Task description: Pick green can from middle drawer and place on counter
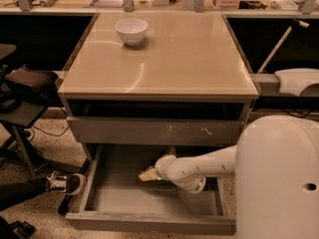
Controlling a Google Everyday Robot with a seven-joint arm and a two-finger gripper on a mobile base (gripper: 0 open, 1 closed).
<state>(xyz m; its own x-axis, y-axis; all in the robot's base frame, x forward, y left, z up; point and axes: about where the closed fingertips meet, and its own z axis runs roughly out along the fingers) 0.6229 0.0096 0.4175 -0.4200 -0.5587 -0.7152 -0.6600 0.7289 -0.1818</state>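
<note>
The middle drawer (149, 222) stands wide open. It is shallow and grey, with a plain front panel and a bare floor. The end effector (148, 174) is inside it, toward the back. The green can (159, 181) lies just under the end effector, mostly hidden, and only a dark strip shows. The glossy tan table (174, 59) is well above the end effector.

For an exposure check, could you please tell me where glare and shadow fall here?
Camera view: warm cast; curved glare on the counter near the white bowl; deep shadow in the recess under the counter; the gripper sits dimly lit inside the open middle drawer.
</note>
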